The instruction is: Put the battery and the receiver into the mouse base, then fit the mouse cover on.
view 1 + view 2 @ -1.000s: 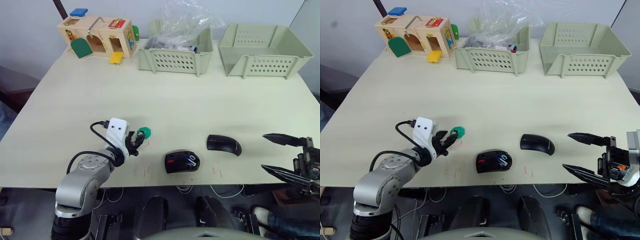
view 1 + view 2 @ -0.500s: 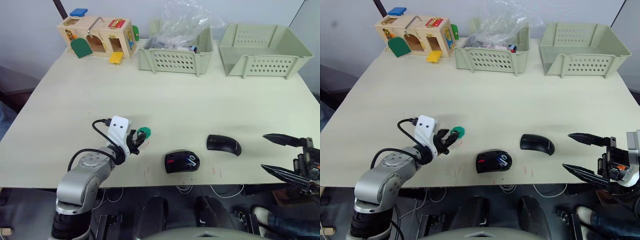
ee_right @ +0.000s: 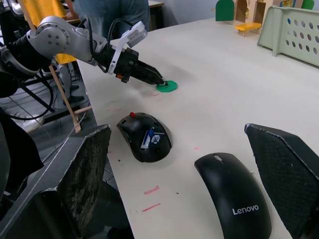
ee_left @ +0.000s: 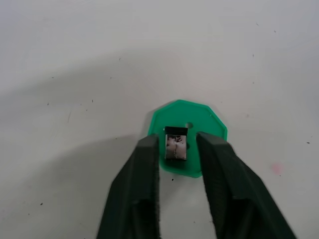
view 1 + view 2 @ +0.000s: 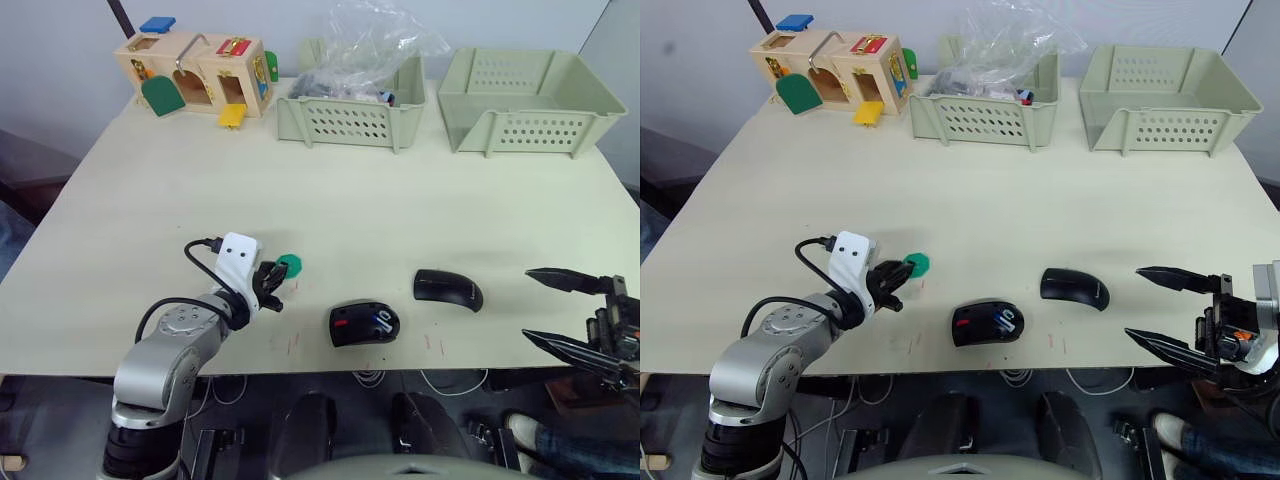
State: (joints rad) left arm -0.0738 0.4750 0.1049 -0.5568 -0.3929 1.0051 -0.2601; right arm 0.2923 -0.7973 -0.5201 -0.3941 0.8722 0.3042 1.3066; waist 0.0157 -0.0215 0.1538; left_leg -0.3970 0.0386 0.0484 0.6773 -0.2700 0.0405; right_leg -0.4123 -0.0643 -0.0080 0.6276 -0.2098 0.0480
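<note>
beige table [image 5: 330, 190], two bins [image 5: 352, 110] at rear

The one legible text is the brand name "Lenovo", printed in light letters on the mouse cover [image 3: 234, 196] near its end, as the right wrist view shows it. The mouse base [image 3: 145, 136] carries a small red mark, but that is a dot and not a letter or sign that can be read. The battery [image 3: 148, 138] lying in the base shows blue and white, with any print on it too small to make out. Nothing else on the table [image 5: 330, 190] bears readable writing or numbers.
</note>
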